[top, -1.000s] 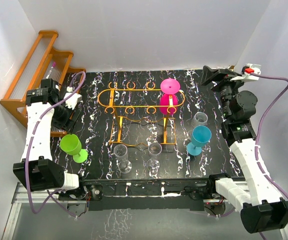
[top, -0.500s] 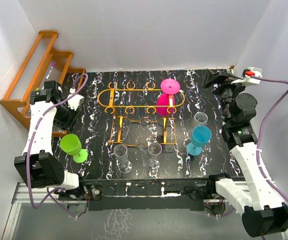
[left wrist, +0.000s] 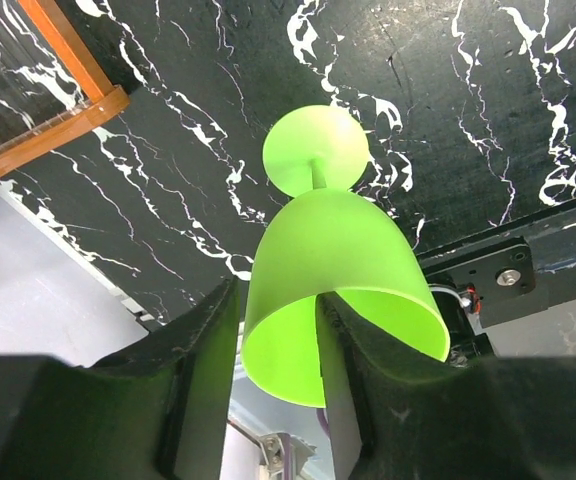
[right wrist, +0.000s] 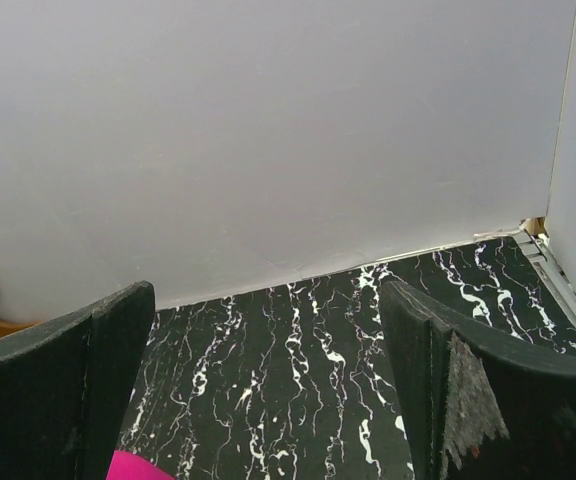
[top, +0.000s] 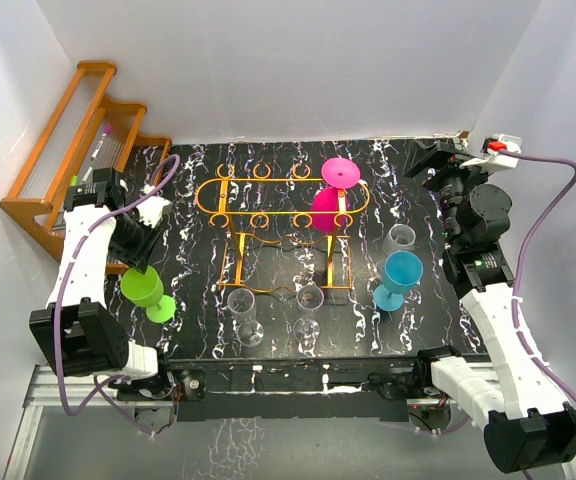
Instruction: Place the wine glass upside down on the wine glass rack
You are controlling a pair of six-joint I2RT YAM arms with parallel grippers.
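The black marbled table [top: 418,200] fills the top view. The wine glass rack [top: 278,216] stands at upper centre, with 1 pink glass [top: 330,210] inverted on its right end. At upper right, the right gripper [right wrist: 268,400] is spread wide. At left, the left gripper [left wrist: 273,300] is closing on the green wine glass [left wrist: 333,235] at its rim.

No readable text, labels, brands or numbers, none on the wine glass rack [top: 283,215], none elsewhere
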